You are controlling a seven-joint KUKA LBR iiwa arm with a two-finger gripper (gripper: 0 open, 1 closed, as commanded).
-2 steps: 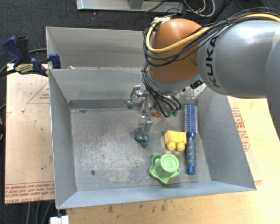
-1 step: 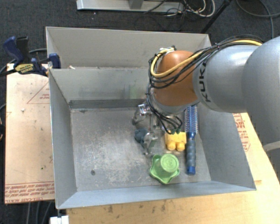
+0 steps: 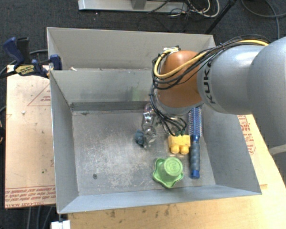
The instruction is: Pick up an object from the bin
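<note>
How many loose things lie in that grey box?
4: a green cup near the front, a yellow block behind it, a blue brush beside them, a small dark piece by the pincer. The arm may hide more.

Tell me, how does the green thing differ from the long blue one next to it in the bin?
The green cup is round and squat with a wavy rim; the blue brush is long and thin, bristled along its upper half. The green cup seems to stand on its wide end; the blue brush lies flat, pointing towards the front wall. Both rest on the floor of the bin, beside the yellow block.
</note>
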